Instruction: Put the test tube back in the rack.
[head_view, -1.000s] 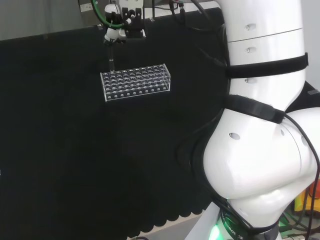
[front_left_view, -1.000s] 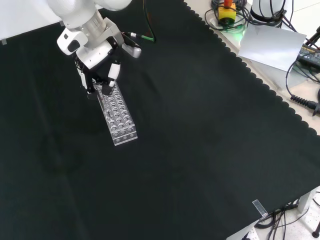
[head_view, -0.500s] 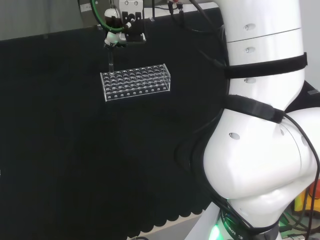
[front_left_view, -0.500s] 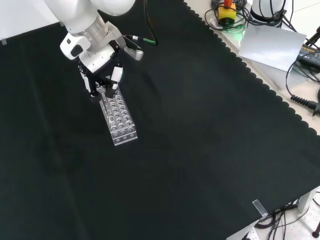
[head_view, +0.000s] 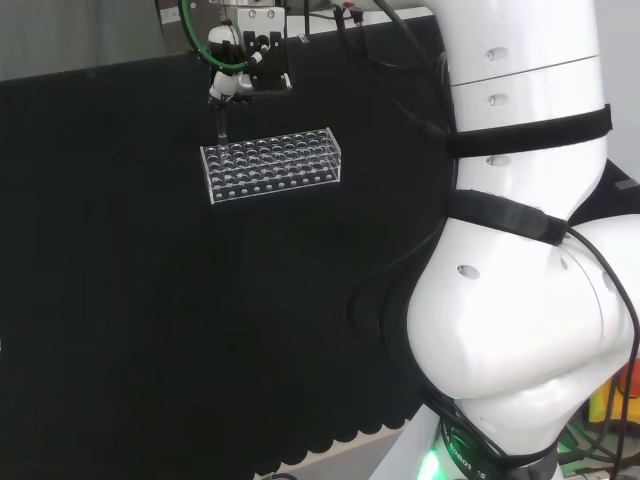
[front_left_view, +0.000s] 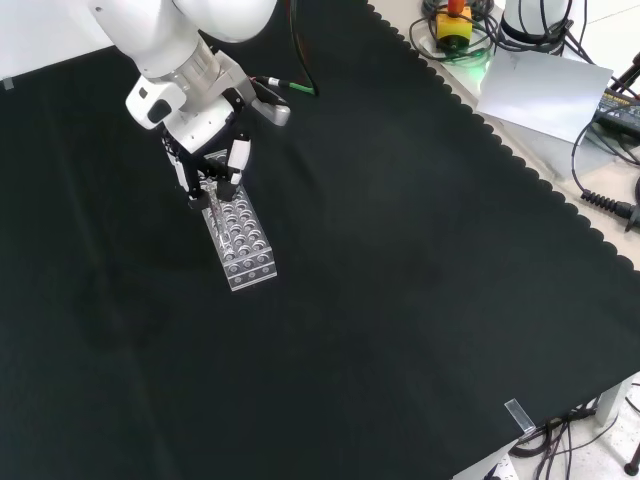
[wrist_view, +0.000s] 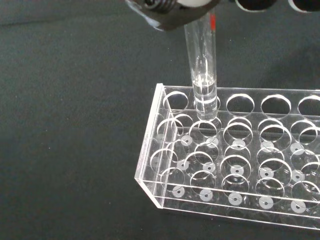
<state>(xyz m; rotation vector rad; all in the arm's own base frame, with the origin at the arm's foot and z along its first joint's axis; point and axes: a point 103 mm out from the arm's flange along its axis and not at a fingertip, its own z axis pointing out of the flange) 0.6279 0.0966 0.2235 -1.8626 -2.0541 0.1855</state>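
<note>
A clear test tube (wrist_view: 201, 65) with a red mark near its top hangs upright from the hand (wrist_view: 170, 10), whose fingers pinch its upper end. Its rounded bottom sits in a hole in the outer row of the clear plastic rack (wrist_view: 150, 150), one hole in from the rack's end. In the head view the hand (head_view: 243, 55) is above the rack's (head_view: 270, 165) far left corner, with the tube (head_view: 220, 125) below it. In the front view the hand (front_left_view: 212, 160) stands over the upper end of the rack (front_left_view: 243, 245). The rack's other holes look empty.
The rack lies alone on the black cloth (front_left_view: 400, 280). The arm's big white links (head_view: 520, 250) take up the right of the head view. Cables, a grey sheet (front_left_view: 545, 90) and a yellow and red button box (front_left_view: 455, 25) lie beyond the cloth's scalloped edge.
The hand with the tube has shifted a little down and right in the front view, toward the rack's end. The rack has not moved.
</note>
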